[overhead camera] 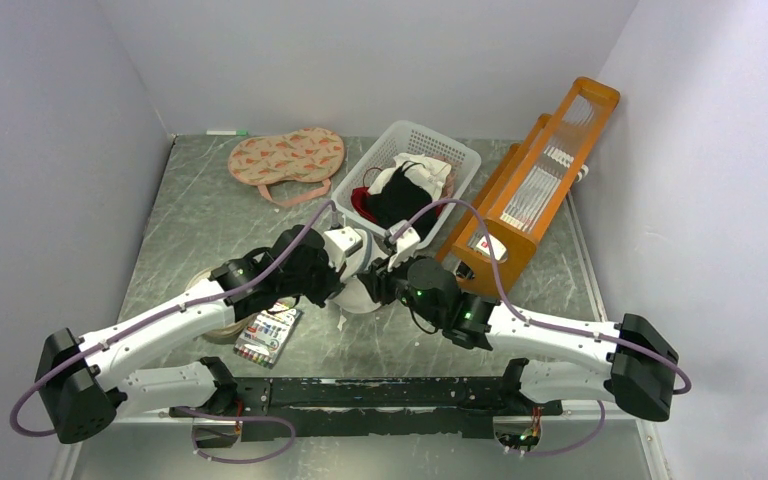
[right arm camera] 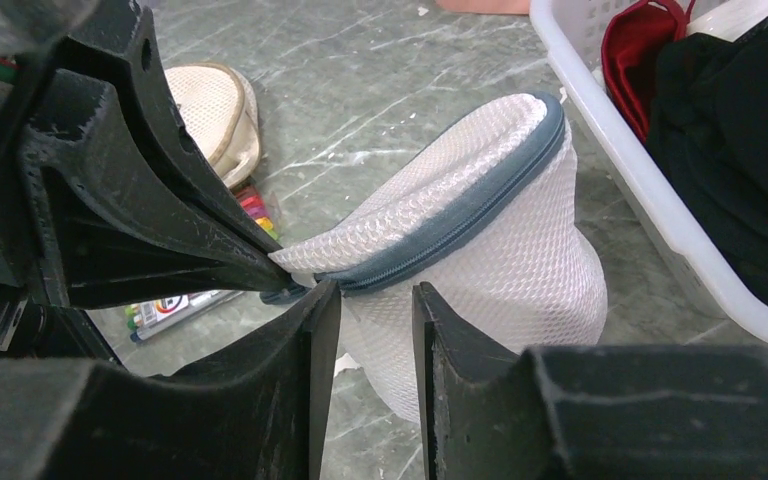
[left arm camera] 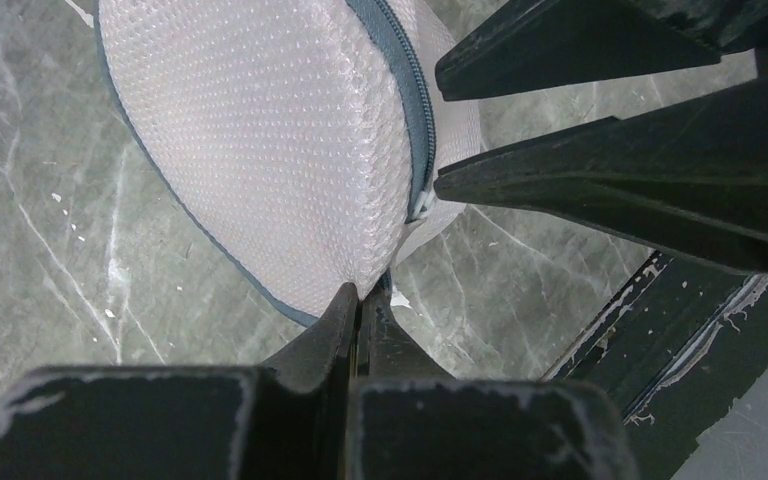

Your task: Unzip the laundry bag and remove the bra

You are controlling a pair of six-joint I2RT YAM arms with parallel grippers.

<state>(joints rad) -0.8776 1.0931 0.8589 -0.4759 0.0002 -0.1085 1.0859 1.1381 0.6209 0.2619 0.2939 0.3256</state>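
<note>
The laundry bag (overhead camera: 360, 297), white mesh with a grey-blue zipper (right arm camera: 440, 235), is held bunched up above the table between both arms. My left gripper (left arm camera: 365, 290) is shut on the bag's mesh edge at the end of the zipper, and shows as dark fingers (right arm camera: 190, 230) in the right wrist view. My right gripper (right arm camera: 375, 295) is open, its tips right at the bag beside that same zipper end. From the left wrist view its fingers (left arm camera: 600, 190) straddle the zipper by the small pale pull (left arm camera: 420, 206). The zipper is closed where it shows. The bra is hidden.
A white basket (overhead camera: 430, 131) of black, white and red garments stands close behind the bag. An orange rack (overhead camera: 535, 190) lies to its right. A pink watermelon pouch (overhead camera: 287, 157) is at the back, a marker pack (overhead camera: 268, 335) and beige round mesh bag at the left.
</note>
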